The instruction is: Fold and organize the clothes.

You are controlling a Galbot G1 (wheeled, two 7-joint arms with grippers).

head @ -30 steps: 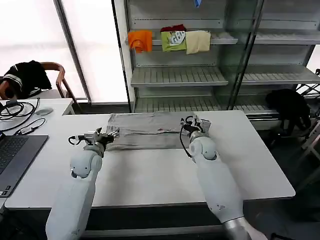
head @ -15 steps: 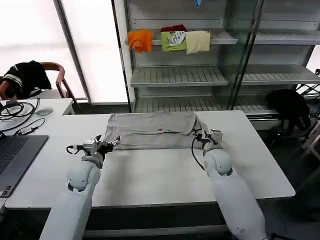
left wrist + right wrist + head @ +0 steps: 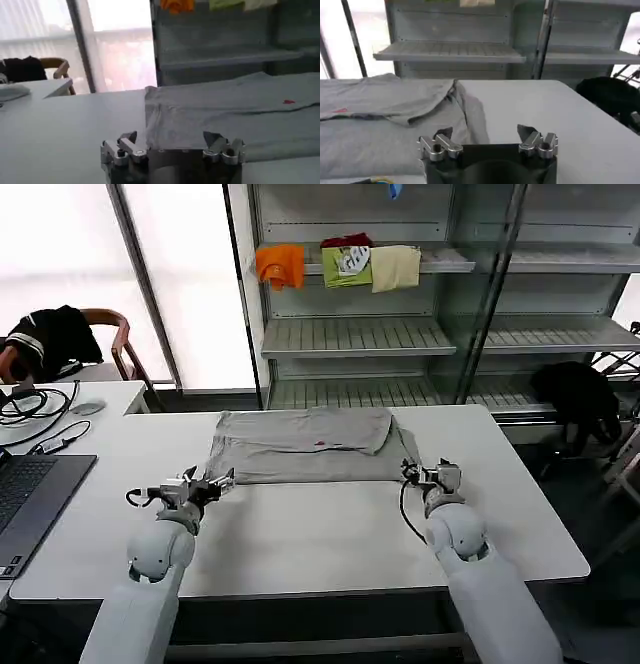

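The white surface point(image 3: 320, 534) carries the light grey T-shirt point(image 3: 305, 446) on its far half, in front of the metal shelving point(image 3: 400, 334). The shirt lies flat, partly folded into a wide band, its long axis running left to right across the surface; a small red mark shows near its middle, and the right sleeve end is doubled over on top. The left hand point(image 3: 222, 481) sits low at the shirt's near left corner, fingers spread wide and holding nothing. The right hand point(image 3: 428, 474) sits at the near right corner, just beside the cloth edge, fingers likewise apart and empty.
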